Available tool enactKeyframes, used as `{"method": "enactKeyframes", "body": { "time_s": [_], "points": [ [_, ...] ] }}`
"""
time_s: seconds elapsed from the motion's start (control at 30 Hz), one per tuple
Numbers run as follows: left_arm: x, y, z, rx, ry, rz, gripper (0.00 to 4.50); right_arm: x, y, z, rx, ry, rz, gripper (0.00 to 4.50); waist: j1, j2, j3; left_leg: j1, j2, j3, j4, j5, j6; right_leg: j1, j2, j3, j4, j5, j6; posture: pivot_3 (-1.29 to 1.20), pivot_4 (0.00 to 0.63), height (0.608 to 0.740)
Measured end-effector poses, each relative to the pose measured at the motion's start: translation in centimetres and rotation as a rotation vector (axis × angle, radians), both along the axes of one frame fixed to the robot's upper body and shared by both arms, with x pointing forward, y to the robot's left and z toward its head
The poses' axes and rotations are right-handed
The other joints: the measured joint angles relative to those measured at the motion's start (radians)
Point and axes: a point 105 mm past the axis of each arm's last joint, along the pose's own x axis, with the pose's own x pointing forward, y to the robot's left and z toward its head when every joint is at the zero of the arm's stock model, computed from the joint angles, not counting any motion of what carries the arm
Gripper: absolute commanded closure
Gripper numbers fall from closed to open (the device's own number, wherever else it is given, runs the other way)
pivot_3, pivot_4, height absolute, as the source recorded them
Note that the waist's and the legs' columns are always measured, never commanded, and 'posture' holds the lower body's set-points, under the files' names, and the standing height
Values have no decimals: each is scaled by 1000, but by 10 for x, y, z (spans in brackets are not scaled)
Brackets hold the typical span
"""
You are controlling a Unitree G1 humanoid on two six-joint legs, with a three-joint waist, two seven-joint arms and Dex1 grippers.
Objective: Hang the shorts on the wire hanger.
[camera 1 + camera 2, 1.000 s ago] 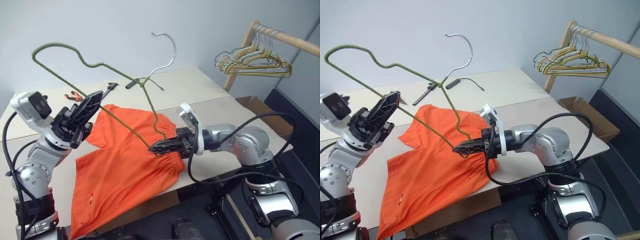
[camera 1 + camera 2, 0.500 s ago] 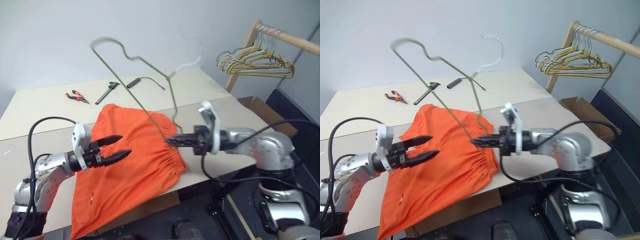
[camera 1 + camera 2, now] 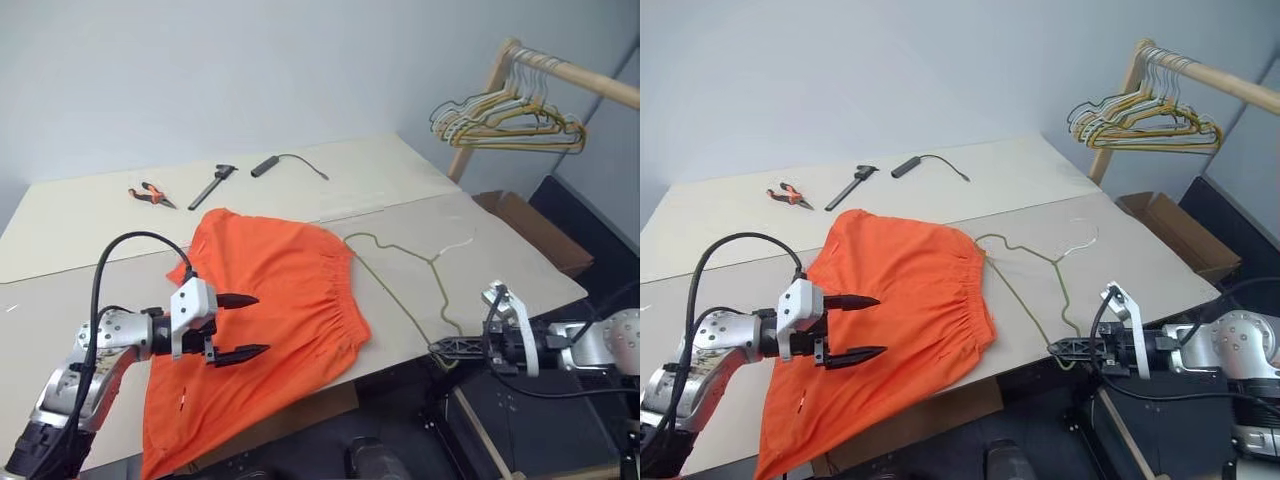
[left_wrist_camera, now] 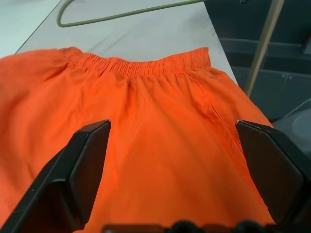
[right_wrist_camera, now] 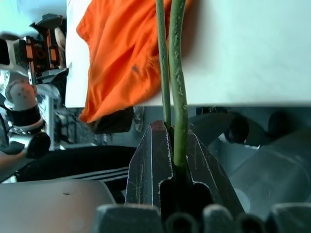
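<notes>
The orange shorts (image 3: 280,290) lie spread on the table, waistband towards the right and one leg hanging over the near edge. My left gripper (image 3: 258,324) is open just over their middle, its fingers (image 4: 83,167) wide apart with nothing between them. The olive-green wire hanger (image 3: 400,270) is held just above the table right of the waistband, silvery hook (image 3: 468,237) at its far end. My right gripper (image 3: 437,348) is at the table's near right edge, shut on the hanger's wire (image 5: 178,92).
Orange-handled pliers (image 3: 152,193), a black tool (image 3: 212,185) and a black stick with a cord (image 3: 275,162) lie at the table's back. A wooden rack with a bunch of hangers (image 3: 510,115) stands at right, with a cardboard box (image 3: 520,225) below it.
The hanger came down to just above the table. My right gripper swung right and down with it. My left gripper opened, then sank over the shorts.
</notes>
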Motion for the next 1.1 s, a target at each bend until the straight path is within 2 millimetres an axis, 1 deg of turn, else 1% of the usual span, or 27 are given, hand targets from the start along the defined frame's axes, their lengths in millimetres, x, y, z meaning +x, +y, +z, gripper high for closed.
{"method": "enactKeyframes", "body": {
  "time_s": [0.13,0.23,0.37,0.43,0.6,0.77,0.97,1.1],
  "points": [
    [-3,3,-2,36,-6,-21,16,-4,-7,-6,-12,46,-18,4500,0,0,0,1,0,0,0,0,0,0,0,1,0,-2,4,-199,0,740],
    [-5,4,-6,40,8,-16,16,-8,-10,-16,-40,84,-27,4500,2,0,0,1,0,0,0,0,0,0,0,1,0,-2,5,-194,0,740],
    [-6,5,-7,41,13,-8,16,-12,-8,-31,-33,133,-33,4500,8,0,0,1,0,1,0,0,0,0,-1,1,0,-1,5,-192,0,740],
    [-6,5,-8,41,13,-4,16,-12,-7,-34,-26,140,-38,4500,9,0,0,1,0,1,0,0,0,0,-1,1,0,-1,5,-191,0,740],
    [-5,2,-7,-3,17,11,16,-8,-7,-34,-17,109,-43,4500,9,0,0,1,0,1,0,0,1,0,-1,1,0,-1,5,-190,0,740],
    [-4,4,-10,-6,24,33,16,-7,-5,-31,13,99,-33,4500,9,0,0,1,0,1,0,0,1,0,-1,1,0,0,4,-183,0,740],
    [-5,6,-15,0,35,52,16,-9,3,-24,41,69,14,4500,11,0,0,1,0,1,0,0,1,1,-1,2,1,-1,5,-178,0,740],
    [-5,7,-16,7,34,59,16,-12,10,-29,55,92,44,4500,11,0,0,1,0,1,0,0,1,0,-1,2,1,0,3,-172,0,740]
  ]
}}
